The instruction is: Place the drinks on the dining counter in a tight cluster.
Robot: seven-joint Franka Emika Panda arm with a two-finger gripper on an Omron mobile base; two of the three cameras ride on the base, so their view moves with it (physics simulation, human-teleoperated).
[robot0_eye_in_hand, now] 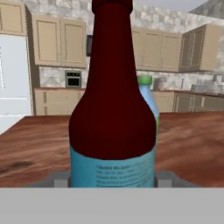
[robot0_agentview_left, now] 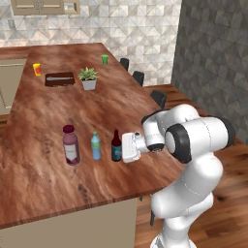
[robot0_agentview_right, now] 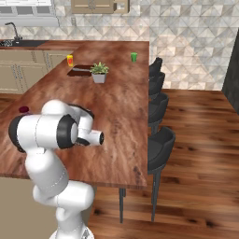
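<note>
Bottles stand in a near row on the dining counter (robot0_agentview_left: 43, 121), close to its front edge: the stout purple-capped bottle (robot0_agentview_left: 70, 145), the small light-blue bottle (robot0_agentview_left: 96, 146), then the slim dark-brown bottle (robot0_agentview_left: 116, 146) with its blue label. Small gaps separate them, so the cluster looks nearly formed but perhaps not tight. The gripper (robot0_agentview_left: 127, 147) sits level against the brown bottle, fingers on either side of its label, apparently pinching it. Farther back are an orange cup (robot0_agentview_left: 37, 69), a potted plant (robot0_agentview_left: 88, 77) and a green cup (robot0_agentview_left: 104, 59).
</note>
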